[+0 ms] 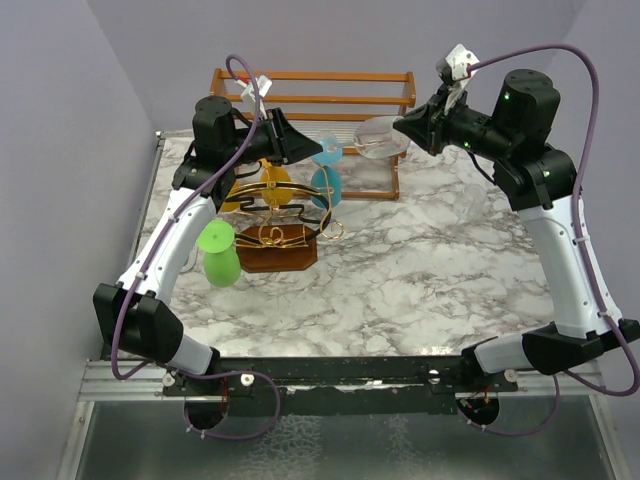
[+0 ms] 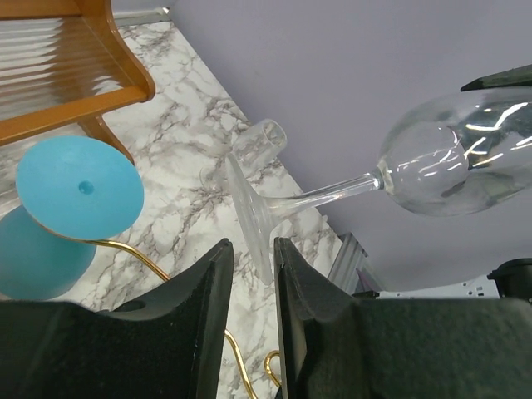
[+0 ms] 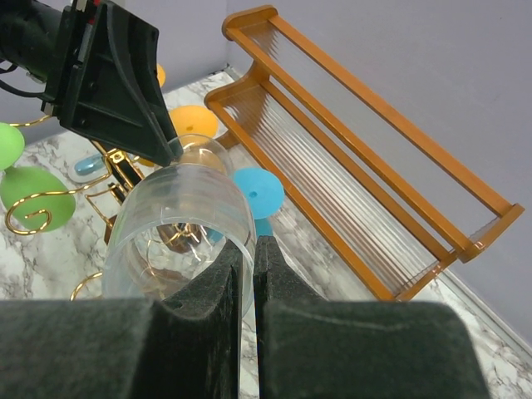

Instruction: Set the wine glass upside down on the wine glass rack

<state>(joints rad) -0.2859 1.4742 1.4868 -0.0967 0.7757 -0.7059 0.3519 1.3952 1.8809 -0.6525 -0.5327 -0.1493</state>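
Fingers (image 3: 208,324) of the right gripper (image 3: 248,249) are pinched tight on the rim of the wine glass (image 3: 179,208). It lies on its side in the air, beyond and right of the wine glass rack (image 1: 280,228). At its foot, the left gripper (image 2: 253,249) shows a narrow gap; I cannot tell if it grips.

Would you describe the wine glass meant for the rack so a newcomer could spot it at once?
Look over the far side of the marble table, near the orange-brown wooden shelf. There the right gripper pinches the rim of the clear wine glass, held sideways in the air. Unlike the blue glass and green glass at the wire rack, it is colourless.
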